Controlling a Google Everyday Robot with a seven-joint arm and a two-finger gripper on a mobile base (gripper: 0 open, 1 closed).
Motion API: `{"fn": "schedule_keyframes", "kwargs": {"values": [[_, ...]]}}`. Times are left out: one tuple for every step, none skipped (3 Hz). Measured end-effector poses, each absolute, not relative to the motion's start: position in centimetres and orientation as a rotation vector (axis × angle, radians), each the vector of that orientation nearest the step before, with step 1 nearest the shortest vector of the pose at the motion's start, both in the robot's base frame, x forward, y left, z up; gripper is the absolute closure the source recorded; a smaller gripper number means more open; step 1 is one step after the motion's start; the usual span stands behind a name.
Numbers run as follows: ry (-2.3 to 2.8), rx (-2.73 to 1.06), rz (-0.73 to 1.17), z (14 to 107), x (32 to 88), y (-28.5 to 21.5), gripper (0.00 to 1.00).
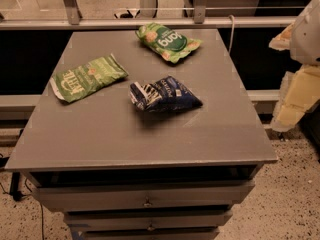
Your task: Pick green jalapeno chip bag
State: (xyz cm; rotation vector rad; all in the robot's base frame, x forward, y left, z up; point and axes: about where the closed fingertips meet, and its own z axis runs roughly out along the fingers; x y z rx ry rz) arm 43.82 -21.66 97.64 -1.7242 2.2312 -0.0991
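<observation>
The flat light-green jalapeno chip bag with white lettering [88,77] lies on the grey table [150,139], left side. I judge it light, crinkly and crushable; I'd pinch across its narrow middle. My gripper [299,91] hangs far right, well apart; it is open.

The flat light-green chip bag [87,78] has white block lettering and a white end. The brighter green bag [169,42] shows a dark green oval logo. The crumpled bag [164,95] is dark blue and white. The plain table top [125,134] is grey. The cream-yellow gripper [295,101] is at the right, beside the table.
</observation>
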Motion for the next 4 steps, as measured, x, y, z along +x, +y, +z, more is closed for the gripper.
{"fn": "schedule_keyframes", "kwargs": {"values": [[2.231, -1.724, -0.099, 97.6, 43.8, -21.7, 0.0], [2.179, -1.723, -0.083, 97.9, 44.8, -20.6, 0.0], [2.015, -1.746, 0.005, 98.8, 48.4, -15.6, 0.0], [1.836, -1.738, 0.14, 100.0, 52.6, -8.2, 0.0]]}}
